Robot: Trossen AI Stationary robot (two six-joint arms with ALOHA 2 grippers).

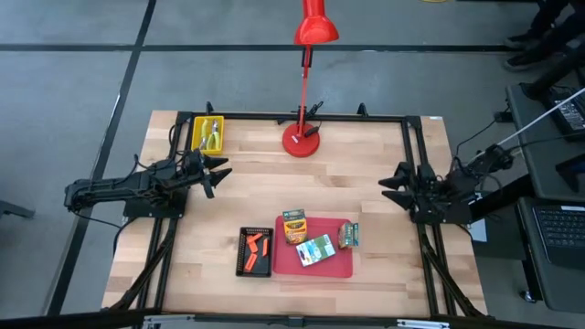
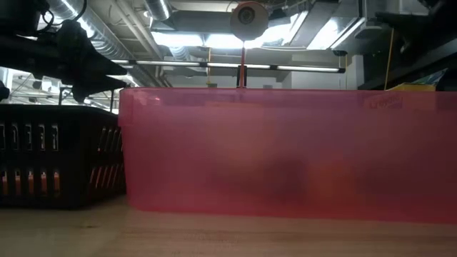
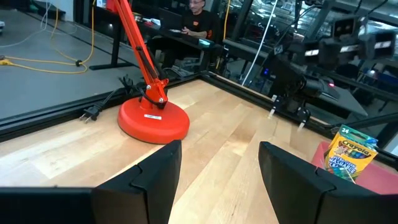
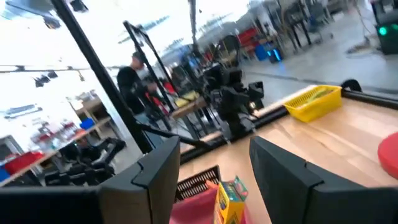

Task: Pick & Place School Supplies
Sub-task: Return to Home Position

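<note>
Crayon boxes (image 1: 315, 249) are lying three together in the red tray (image 1: 340, 266) by the table's (image 1: 366, 155) edge opposite the lamp (image 1: 302, 140), midway between left gripper (image 1: 216, 175) and right gripper (image 1: 391, 181), each hanging half open and empty. Orange sticks (image 1: 255, 246) are sitting in the black tray (image 1: 244, 270) alongside; the green tool (image 1: 213, 138) is resting in the yellow tray (image 1: 197, 128), at the left gripper's corner.

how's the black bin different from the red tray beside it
The black bin is narrower than the red tray. The black bin holds orange sticks; the red tray holds three crayon boxes. The bin's wall is slotted, the tray's is solid. Both sit side by side on the table.
</note>
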